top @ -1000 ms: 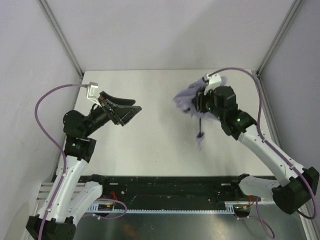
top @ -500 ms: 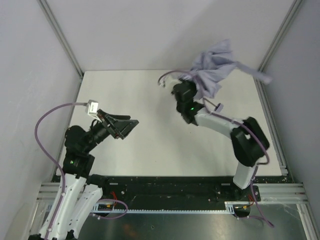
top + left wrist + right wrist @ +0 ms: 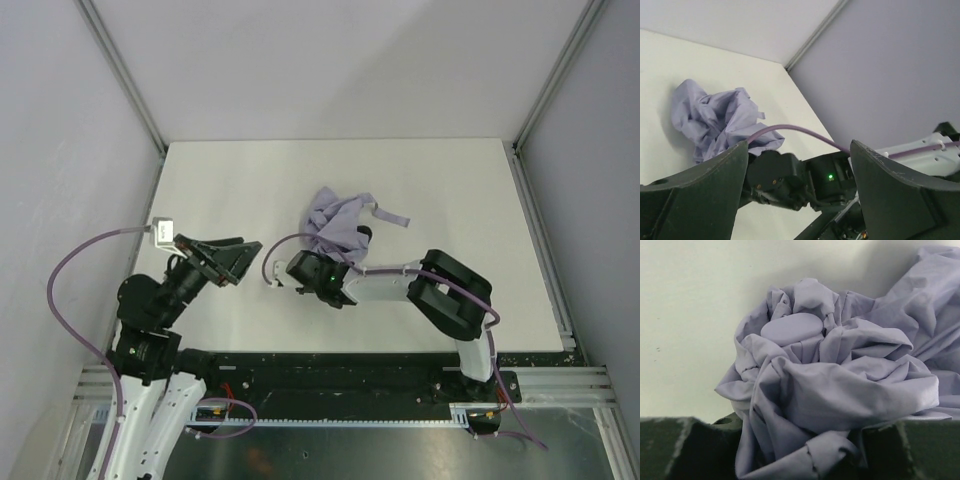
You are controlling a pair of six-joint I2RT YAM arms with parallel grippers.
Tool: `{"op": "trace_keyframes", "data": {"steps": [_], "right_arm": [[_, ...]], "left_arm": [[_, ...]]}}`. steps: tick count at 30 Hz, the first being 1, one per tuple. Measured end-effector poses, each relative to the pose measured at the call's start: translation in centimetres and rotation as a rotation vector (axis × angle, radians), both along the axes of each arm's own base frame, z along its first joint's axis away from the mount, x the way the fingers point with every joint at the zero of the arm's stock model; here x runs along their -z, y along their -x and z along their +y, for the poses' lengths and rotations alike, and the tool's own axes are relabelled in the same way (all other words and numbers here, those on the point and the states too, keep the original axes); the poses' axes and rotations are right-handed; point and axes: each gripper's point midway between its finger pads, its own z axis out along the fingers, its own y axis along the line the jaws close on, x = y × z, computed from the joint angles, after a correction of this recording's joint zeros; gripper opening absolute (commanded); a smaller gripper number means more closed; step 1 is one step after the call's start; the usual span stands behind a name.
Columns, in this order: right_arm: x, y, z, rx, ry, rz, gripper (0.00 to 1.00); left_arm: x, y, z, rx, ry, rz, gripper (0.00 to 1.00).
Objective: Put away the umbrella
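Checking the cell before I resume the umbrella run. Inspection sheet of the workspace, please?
Surface: white table, no stains or damage visible.
Job's things: umbrella lies crumpled mid-table, not folded up; its strap trails to the right.
Clutter: nothing seen.
Grippers: left claw is open, empty and off the table on the left side. Right claw is low at the umbrella with fabric bunched between its fingers; cannot tell whether it is clamped.
Cables: left arm's cable loops clear of the table; right arm's cable arcs over the wrist, beside the fabric.
Surroundings: pale walls, metal frame posts, black rail at the near edge.
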Motion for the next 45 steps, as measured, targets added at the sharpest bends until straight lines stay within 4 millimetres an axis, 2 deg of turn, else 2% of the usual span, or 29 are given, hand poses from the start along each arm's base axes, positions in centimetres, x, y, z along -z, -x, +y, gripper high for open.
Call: {"op": "trace_keyframes", "data": {"steps": [5, 10, 12, 16, 19, 22, 31, 39, 45], "right_arm": [[0.4, 1.2, 0.6, -0.028, -0.06, 0.178, 0.0], [1.1, 2.0, 1.4, -0.03, -0.179, 0.401, 0.0], [1.5, 2.7, 2.2, -0.033, -0.243, 0.5, 0.0], [2.0, 4.0, 3.5, -0.044, -0.346, 0.661, 0.0], [1.8, 4.6, 4.2, -0.047, -0.424, 0.762, 0.0], [1.6, 5.2, 4.8, -0.055, -0.484, 0.847, 0.0], [1.4, 7.3, 5.7, -0.083, -0.607, 1.085, 0.0], [1.2, 8.5, 6.0, -0.091, -0.651, 1.21, 0.0], [1.0, 8.5, 5.9, -0.089, -0.664, 1.226, 0.0]], "left_arm": [[1.5, -1.0, 1.8, -0.132, 0.043, 0.106, 0.87], [5.1, -2.8, 3.3, -0.259, 0.069, 0.298, 0.94], [7.2, -3.8, 3.2, -0.282, 0.082, 0.408, 0.96], [13.3, -4.9, 2.6, -0.304, 0.106, 0.664, 0.99], [18.7, -4.2, 2.3, -0.329, 0.126, 0.875, 0.99], [21.8, -3.2, 2.3, -0.357, 0.143, 1.007, 0.99], [25.8, -3.1, -0.1, -0.279, 0.23, 1.19, 0.99], [25.4, -3.4, -4.1, -0.152, 0.285, 1.171, 0.99], [27.0, -3.6, -4.7, -0.179, 0.307, 1.197, 0.99]]}}
